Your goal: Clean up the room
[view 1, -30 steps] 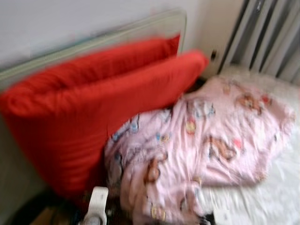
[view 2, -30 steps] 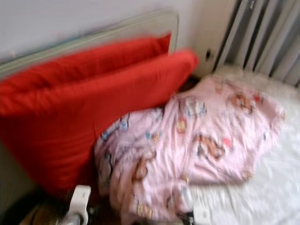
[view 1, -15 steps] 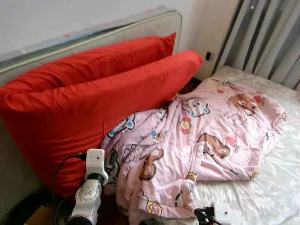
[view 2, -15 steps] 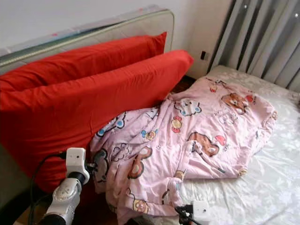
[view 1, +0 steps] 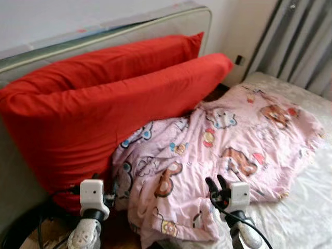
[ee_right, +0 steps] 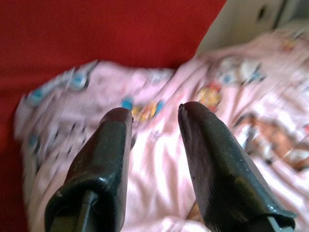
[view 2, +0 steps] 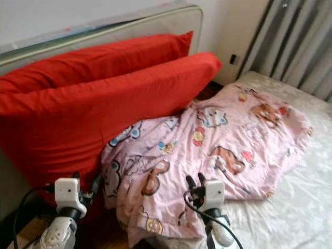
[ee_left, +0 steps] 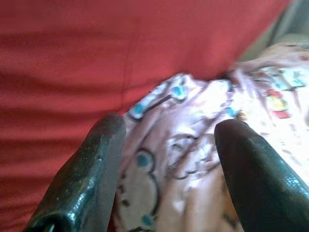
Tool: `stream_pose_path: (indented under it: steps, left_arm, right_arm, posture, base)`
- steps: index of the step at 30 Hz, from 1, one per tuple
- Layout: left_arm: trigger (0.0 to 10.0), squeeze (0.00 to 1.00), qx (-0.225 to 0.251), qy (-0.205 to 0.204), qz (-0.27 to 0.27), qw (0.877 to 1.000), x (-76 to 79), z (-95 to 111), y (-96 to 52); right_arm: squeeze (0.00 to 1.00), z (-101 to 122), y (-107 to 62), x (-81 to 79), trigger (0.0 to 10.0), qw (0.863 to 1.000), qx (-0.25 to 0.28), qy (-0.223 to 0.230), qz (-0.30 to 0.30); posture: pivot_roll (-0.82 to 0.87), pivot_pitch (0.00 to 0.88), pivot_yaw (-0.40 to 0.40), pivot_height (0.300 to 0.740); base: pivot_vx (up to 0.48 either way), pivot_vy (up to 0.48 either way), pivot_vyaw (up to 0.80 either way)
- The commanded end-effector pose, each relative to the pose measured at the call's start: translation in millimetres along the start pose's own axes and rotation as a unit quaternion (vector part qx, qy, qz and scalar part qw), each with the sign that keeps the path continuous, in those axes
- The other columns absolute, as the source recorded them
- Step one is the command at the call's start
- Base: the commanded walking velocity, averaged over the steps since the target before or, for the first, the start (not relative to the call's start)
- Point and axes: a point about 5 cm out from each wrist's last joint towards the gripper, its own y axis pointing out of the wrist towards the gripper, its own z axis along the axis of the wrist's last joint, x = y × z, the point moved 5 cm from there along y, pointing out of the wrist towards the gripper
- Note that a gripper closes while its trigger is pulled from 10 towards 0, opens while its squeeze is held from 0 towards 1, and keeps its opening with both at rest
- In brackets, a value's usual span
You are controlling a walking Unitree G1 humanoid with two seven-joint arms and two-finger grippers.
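Blanket [view 1: 218,155] lies crumpled against the red cushion [view 1: 104,104]; I hold both end effectors, left [ee_left: 166,159] and right [ee_right: 154,140], wide apart, empty, ready to grab it.

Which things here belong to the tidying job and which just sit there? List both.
Job: pink blanket, crumpled on the bed; left gripper and right gripper, both open, pointed at it.
Just there: folded red cushion, headboard, curtain, white sheet.

the pink blanket [view 1: 218,155] hides the red cushion's lower edge, both wrist views are blurred, and the left end effector [view 1: 109,196] sits half behind its wrist.
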Motion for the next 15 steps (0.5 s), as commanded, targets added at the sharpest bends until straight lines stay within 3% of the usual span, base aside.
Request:
stream_pose_path:
  steps: [1, 4, 15]
  left_arm:
    - [10.0, 0.00, -0.010, -0.002, -0.002, 1.000, 0.7, -1.9, -5.4]
    - [10.0, 0.00, -0.015, -0.003, -0.005, 1.000, 1.8, -1.4, -8.2]
    - [10.0, 0.00, -0.011, -0.029, 0.008, 0.999, 4.7, 10.9, 6.5]
  right_arm:
    - [0.00, 3.3, -1.0, 1.8, 10.0, 1.000, 0.006, 0.013, -0.018]
    - [0.00, 4.3, -3.9, 5.1, 10.0, 0.999, 0.005, 0.022, -0.039]
    - [0.00, 4.1, -1.0, 9.7, 10.0, 0.997, -0.007, 0.039, -0.067]
  posture:
    - [-0.04, 0.018, -0.070, 0.740]
    - [-0.03, 0.017, -0.067, 0.740]
    - [-0.04, 0.005, -0.064, 0.740]
  base:
    - [0.000, 0.000, 0.00]
    - [0.000, 0.000, 0.00]
    - [0.000, 0.000, 0.00]
